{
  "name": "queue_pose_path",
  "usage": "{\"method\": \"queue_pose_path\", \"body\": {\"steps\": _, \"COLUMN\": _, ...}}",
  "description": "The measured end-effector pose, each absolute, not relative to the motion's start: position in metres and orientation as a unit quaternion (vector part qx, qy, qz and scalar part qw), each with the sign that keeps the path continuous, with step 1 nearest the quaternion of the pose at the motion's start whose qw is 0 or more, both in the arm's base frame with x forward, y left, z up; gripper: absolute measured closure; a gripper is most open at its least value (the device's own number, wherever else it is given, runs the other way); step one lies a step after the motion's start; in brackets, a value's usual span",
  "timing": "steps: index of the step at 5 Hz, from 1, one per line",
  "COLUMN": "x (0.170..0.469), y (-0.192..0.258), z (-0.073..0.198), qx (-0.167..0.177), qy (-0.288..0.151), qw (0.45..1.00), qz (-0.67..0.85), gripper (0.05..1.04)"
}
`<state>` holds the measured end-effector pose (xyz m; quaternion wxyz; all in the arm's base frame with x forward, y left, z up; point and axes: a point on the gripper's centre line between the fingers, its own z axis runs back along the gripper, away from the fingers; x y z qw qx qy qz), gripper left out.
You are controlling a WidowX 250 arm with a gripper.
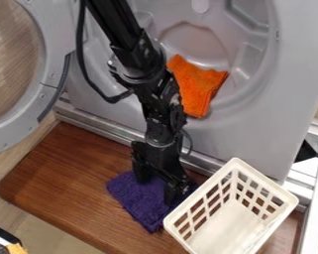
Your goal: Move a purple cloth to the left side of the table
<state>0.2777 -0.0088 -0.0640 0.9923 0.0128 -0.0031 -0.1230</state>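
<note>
Grey machine housing backs your work area, and at its far left you have the round grey door [45,89] swung open on its glass pane. Below it, in the bottom left corner, sits a black, white and yellow object [9,244], cut off by the edge of the view. Next comes your brown wooden counter [62,168] with rounded corners, its left part being where the task wants the cloth. Right of that, around the middle of the counter, lies the fluffy dark purple cloth [136,199], spread fairly flat and slightly askew.

Your black two-finger tool [158,190] hangs right over it, fingers well apart, one toward each side, with purple pile showing between them. It has hold of nothing that you can see; whether the tips press into the fabric, you cannot tell. Above and to the right, an orange cloth [197,84] drapes over the lip of the round opening, and at the far right a cream plastic lattice basket [231,211] stands just beside the purple cloth.

So you look to be lined up, no further: closing on the cloth, carrying it left and letting it go all remain for you to do.
</note>
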Motion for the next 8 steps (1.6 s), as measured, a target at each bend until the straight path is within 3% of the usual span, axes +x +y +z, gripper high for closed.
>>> {"method": "queue_pose_path", "body": {"steps": 2, "x": 0.279, "y": -0.005, "z": -0.074, "qx": 0.001, "qy": -0.021, "qw": 0.993, "qz": -0.114, "gripper": 0.083}}
{"method": "queue_pose_path", "body": {"steps": 5, "x": 0.278, "y": 0.038, "z": -0.076, "qx": 0.024, "qy": -0.032, "qw": 0.997, "qz": -0.061, "gripper": 0.083}}
{"method": "queue_pose_path", "body": {"steps": 8, "x": 0.27, "y": 0.104, "z": -0.073, "qx": 0.065, "qy": -0.007, "qw": 0.998, "qz": -0.023, "gripper": 0.083}}
